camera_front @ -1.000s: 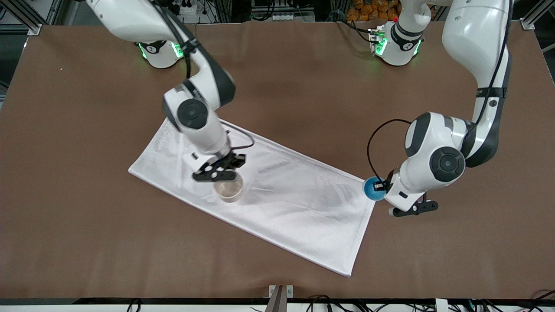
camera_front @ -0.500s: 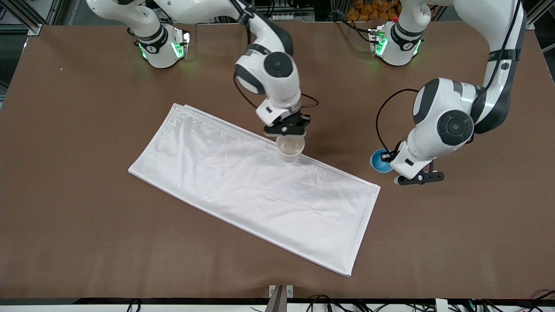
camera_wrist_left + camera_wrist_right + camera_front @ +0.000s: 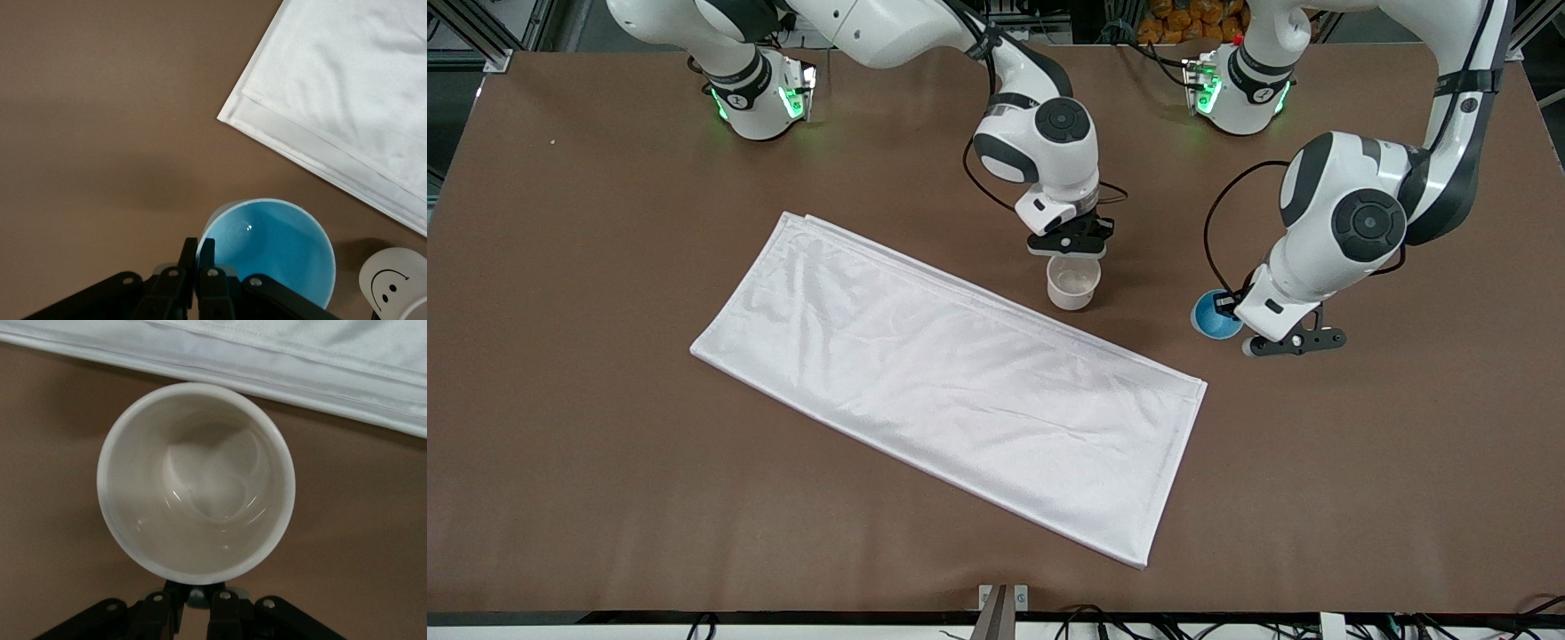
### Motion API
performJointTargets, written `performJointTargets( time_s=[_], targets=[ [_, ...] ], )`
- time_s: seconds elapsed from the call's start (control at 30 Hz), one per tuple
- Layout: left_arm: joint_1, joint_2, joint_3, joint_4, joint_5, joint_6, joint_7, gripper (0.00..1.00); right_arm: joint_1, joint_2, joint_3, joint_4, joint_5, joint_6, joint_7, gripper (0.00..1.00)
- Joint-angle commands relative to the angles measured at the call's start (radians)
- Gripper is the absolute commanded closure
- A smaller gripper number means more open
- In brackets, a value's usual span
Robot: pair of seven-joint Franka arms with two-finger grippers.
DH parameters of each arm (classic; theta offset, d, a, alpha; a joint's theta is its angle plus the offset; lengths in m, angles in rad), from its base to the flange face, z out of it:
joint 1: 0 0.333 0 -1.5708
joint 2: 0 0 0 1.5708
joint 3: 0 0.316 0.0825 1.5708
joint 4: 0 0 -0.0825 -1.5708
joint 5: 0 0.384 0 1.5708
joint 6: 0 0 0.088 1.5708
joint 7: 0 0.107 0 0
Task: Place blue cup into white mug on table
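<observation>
My right gripper [image 3: 1069, 252] is shut on the white mug [image 3: 1073, 284] and holds it upright, low over the bare table [image 3: 605, 222], just off the cloth's edge. In the right wrist view the mug [image 3: 195, 480] is empty and my gripper [image 3: 195, 600] grips it. My left gripper [image 3: 1230, 308] is shut on the rim of the blue cup [image 3: 1214, 314], high over the table toward the left arm's end of the mug. In the left wrist view my gripper [image 3: 198, 257] pinches the cup's wall [image 3: 273, 247]; the mug [image 3: 395, 285] shows beside it.
A large white cloth [image 3: 951, 378] lies flat across the middle of the table, nearer to the front camera than the mug and the cup. Its hem shows in the right wrist view [image 3: 267, 347] and the left wrist view [image 3: 347, 100].
My right gripper has carried the mug from over the cloth, off its edge, toward the left arm's end. My left gripper has carried the blue cup toward the robots' bases.
</observation>
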Motion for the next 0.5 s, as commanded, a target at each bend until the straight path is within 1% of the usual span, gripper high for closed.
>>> performJointTargets(
  time_s=[0.0,0.07,0.17,0.2,0.23,0.27,0.37,0.47],
  targets=[
    [0.003,-0.023,-0.004,-0.023,0.016,0.015,0.01,1.0,-0.001,0.03,0.006,0.048,-0.027,-0.002,0.033,0.98],
    [0.003,-0.023,-0.004,-0.023,0.014,0.015,0.01,1.0,-0.001,0.03,0.007,0.048,-0.025,0.004,0.034,0.68],
    [0.0,-0.024,-0.007,-0.023,0.013,0.015,0.01,1.0,-0.001,0.028,0.007,0.046,-0.025,0.002,0.051,0.52],
    [0.0,-0.024,-0.01,-0.023,0.013,0.015,0.01,1.0,-0.002,0.028,0.007,0.046,-0.024,0.004,0.057,0.38],
    [0.0,-0.024,-0.012,-0.024,0.013,0.015,0.01,1.0,-0.004,0.028,0.007,0.046,-0.024,0.004,0.059,0.04],
    [0.0,-0.024,-0.012,-0.024,0.013,0.015,0.01,1.0,-0.004,0.028,0.009,0.046,-0.025,0.004,0.06,0.0],
    [-0.002,-0.026,-0.015,-0.027,0.011,0.015,0.006,1.0,-0.01,0.014,0.02,0.046,-0.021,-0.005,0.06,0.0],
    [0.001,-0.038,-0.041,-0.035,0.008,0.015,-0.011,1.0,-0.019,-0.018,0.035,0.046,-0.01,-0.013,0.06,0.0]
  ],
)
